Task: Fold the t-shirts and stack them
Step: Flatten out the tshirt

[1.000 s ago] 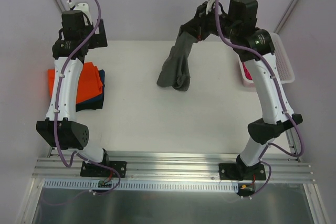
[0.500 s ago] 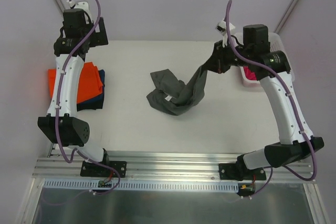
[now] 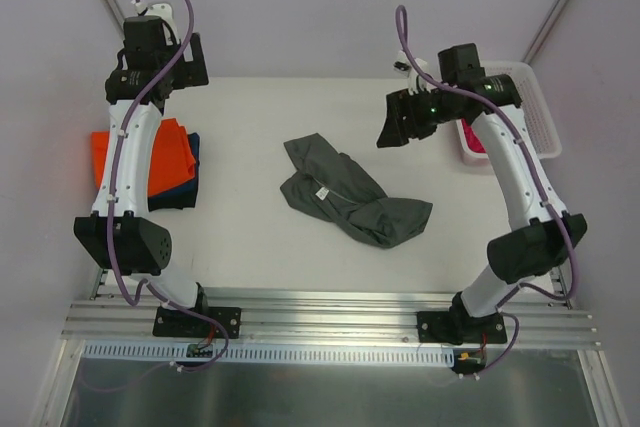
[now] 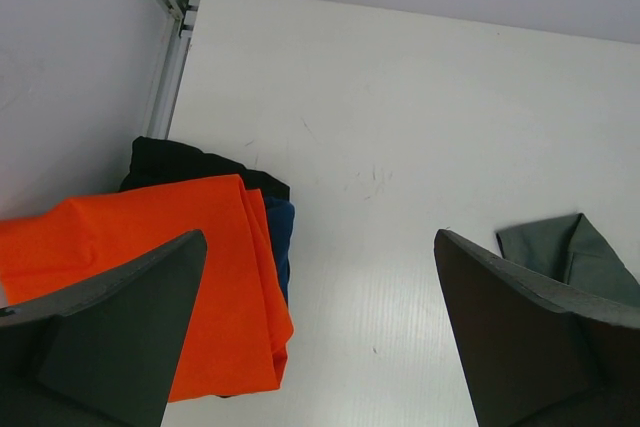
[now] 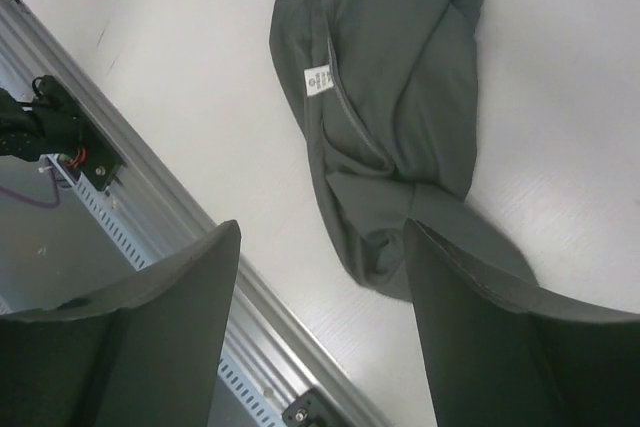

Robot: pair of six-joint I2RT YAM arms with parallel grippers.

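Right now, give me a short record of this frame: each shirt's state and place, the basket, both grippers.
grey t-shirt: crumpled, unfolded, mid-table, label showing
orange t-shirt: folded, top of the left stack
navy t-shirt: under the orange one
magenta t-shirt: in the white basket, far right
left gripper: open, empty, above the table by the stack
right gripper: open, empty, above the grey t-shirt

The left pincer (image 4: 318, 242) gapes over an orange shirt (image 4: 195, 209) atop a navy shirt (image 4: 283, 235), grey shirt (image 4: 575, 252) apart.
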